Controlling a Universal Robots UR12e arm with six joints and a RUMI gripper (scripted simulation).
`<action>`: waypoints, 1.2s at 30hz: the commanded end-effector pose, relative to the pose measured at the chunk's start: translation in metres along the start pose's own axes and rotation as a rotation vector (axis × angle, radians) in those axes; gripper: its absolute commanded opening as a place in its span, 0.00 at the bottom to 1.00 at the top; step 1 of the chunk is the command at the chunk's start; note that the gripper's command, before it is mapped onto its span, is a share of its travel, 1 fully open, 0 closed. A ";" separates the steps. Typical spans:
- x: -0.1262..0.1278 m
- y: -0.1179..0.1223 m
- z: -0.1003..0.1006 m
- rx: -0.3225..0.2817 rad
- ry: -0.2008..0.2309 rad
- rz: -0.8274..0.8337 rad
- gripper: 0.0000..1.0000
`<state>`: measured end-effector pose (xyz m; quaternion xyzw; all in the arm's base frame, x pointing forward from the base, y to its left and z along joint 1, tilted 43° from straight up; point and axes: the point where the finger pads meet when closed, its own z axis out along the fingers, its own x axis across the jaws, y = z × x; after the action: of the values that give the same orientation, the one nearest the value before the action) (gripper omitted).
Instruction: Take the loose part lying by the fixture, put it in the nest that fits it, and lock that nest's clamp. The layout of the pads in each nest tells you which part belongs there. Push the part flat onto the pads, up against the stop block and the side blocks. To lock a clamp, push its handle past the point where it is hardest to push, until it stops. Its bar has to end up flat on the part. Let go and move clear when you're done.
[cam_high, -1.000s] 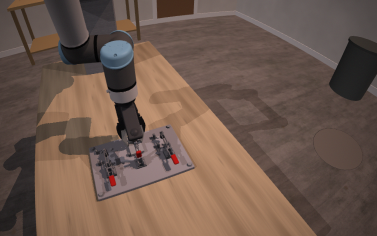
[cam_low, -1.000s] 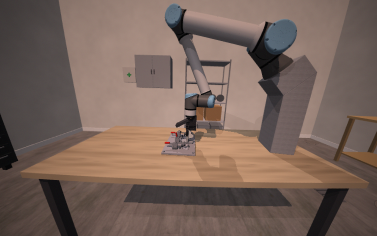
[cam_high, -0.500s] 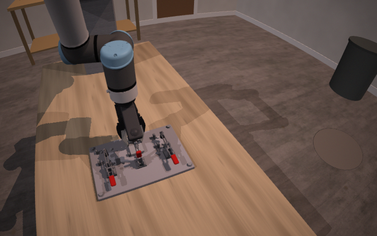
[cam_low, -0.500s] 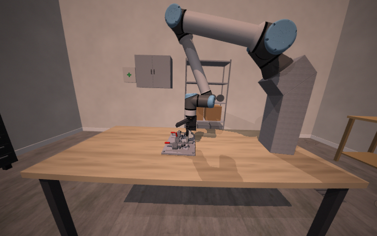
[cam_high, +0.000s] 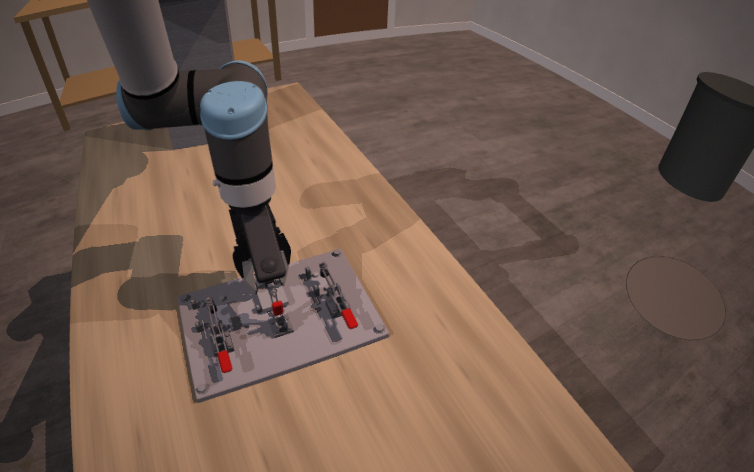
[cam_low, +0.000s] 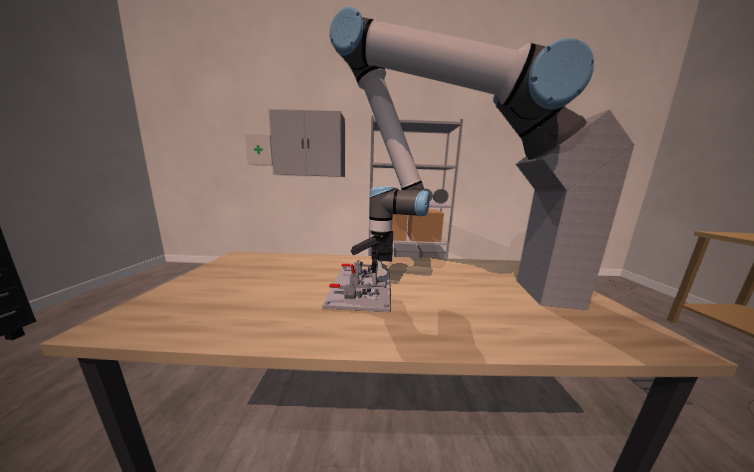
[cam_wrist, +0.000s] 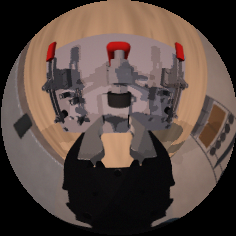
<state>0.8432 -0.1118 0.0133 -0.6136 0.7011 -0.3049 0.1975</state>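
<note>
Grey blocky part (cam_wrist: 116, 123) looks clamped btwn the fingertips of the black two-jaw gripper (cam_high: 266, 297) (cam_low: 374, 278) (cam_wrist: 116, 115), at the mid nest, so prob. seating now; next, press flat vs. stops, release, then lock the raised red-handled clamp (cam_high: 277, 308) (cam_low: 352, 268) (cam_wrist: 118, 46).

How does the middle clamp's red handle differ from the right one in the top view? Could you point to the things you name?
The middle handle (cam_high: 277, 307) (cam_low: 353, 268) (cam_wrist: 118, 46) stands up steeply, while the right handle (cam_high: 349, 318) (cam_low: 334, 285) (cam_wrist: 51, 51) lies low, pointing outward.
The middle handle sits between the other two clamps; the right handle is nearer a plate corner.
Both are red grips on clamps fixed to the same gray plate (cam_high: 289, 356) (cam_low: 340, 305).
</note>
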 end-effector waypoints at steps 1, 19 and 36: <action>0.003 -0.003 0.000 0.004 0.001 0.000 0.00; 0.002 -0.003 0.000 0.003 0.001 0.000 0.00; -0.001 -0.001 0.000 0.002 0.000 -0.001 0.00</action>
<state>0.8438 -0.1122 0.0138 -0.6136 0.7008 -0.3053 0.1978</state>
